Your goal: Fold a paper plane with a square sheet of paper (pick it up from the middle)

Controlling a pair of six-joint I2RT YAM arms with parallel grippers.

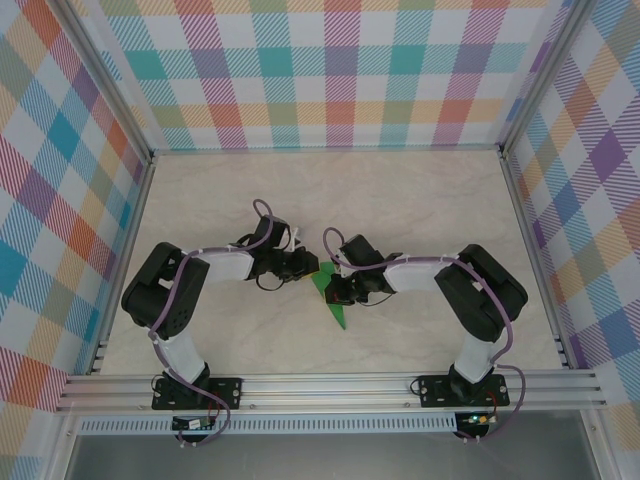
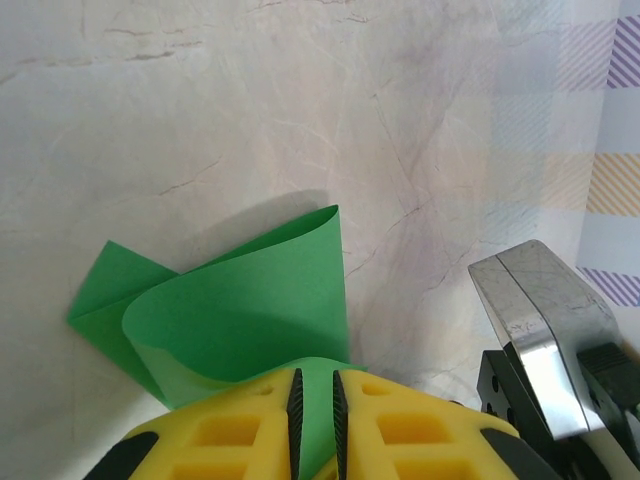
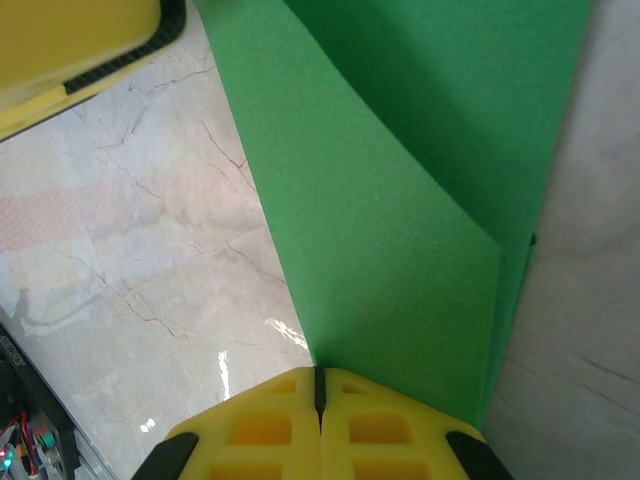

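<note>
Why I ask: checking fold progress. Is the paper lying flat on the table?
No, the paper arches up in a curved fold.

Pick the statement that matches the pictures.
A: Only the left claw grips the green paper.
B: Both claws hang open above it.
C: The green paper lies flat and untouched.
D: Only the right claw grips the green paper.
D: the yellow fingers of the left claw are part open around the green paper, and the right claw is shut on its edge.
</note>
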